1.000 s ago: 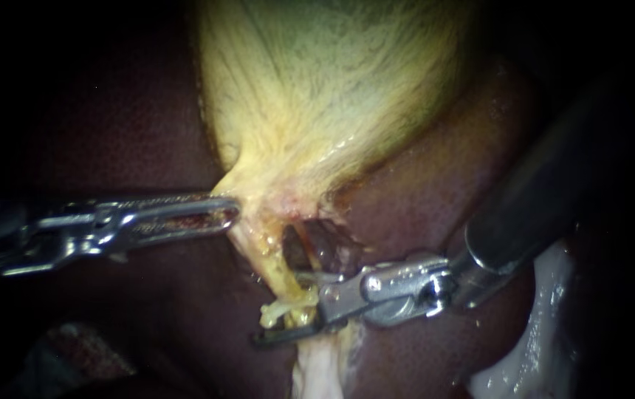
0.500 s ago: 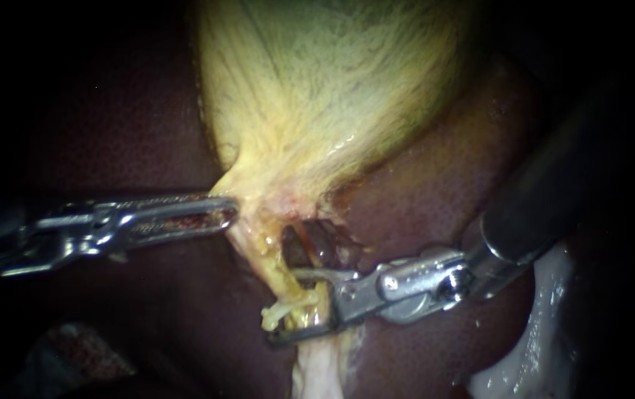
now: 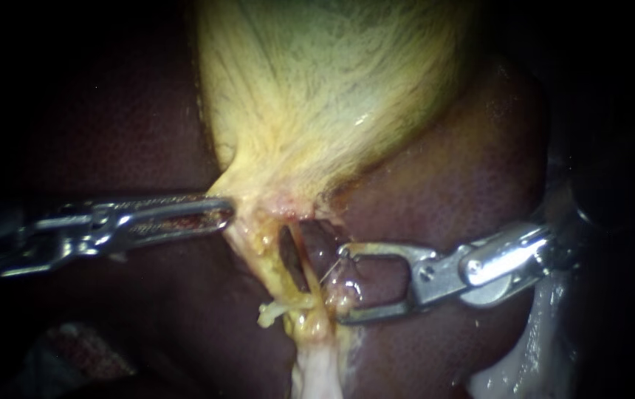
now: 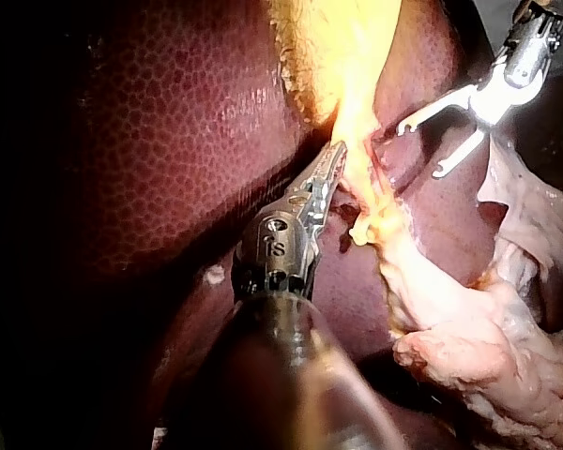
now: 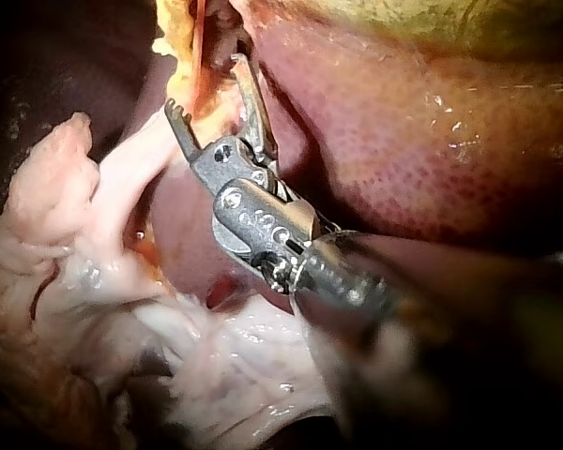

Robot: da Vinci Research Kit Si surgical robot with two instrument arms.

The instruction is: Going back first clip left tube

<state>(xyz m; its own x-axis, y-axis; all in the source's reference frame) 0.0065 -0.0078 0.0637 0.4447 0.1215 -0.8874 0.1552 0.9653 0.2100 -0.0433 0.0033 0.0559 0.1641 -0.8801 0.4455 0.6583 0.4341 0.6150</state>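
The yellow-green gallbladder point(image 3: 317, 89) narrows to a neck on the dark liver point(image 3: 443, 192). My left instrument point(image 3: 221, 213) comes in level from the left, its jaws shut on the neck's left edge; the left wrist view shows the same grip point(image 4: 336, 159). Below the neck a yellowish left tube point(image 3: 267, 260) and a reddish tube point(image 3: 316, 247) flank a dark gap. My right instrument point(image 3: 341, 284) stands just right of the tubes with its jaws wide open, their tips beside pink tissue. The open jaws also show in both wrist views point(image 4: 418, 150) point(image 5: 203, 84). I cannot make out a clip.
Pale fatty tissue point(image 3: 317, 369) hangs below the tubes, and more of it point(image 3: 524, 362) lies under the right instrument's shaft. The right wrist view shows the same pale lumpy tissue point(image 5: 216, 366) beside and under the instrument.
My right instrument's jaws, set close around the tube's lower end before, have opened wide and drawn back to the right. The left instrument holds as before.
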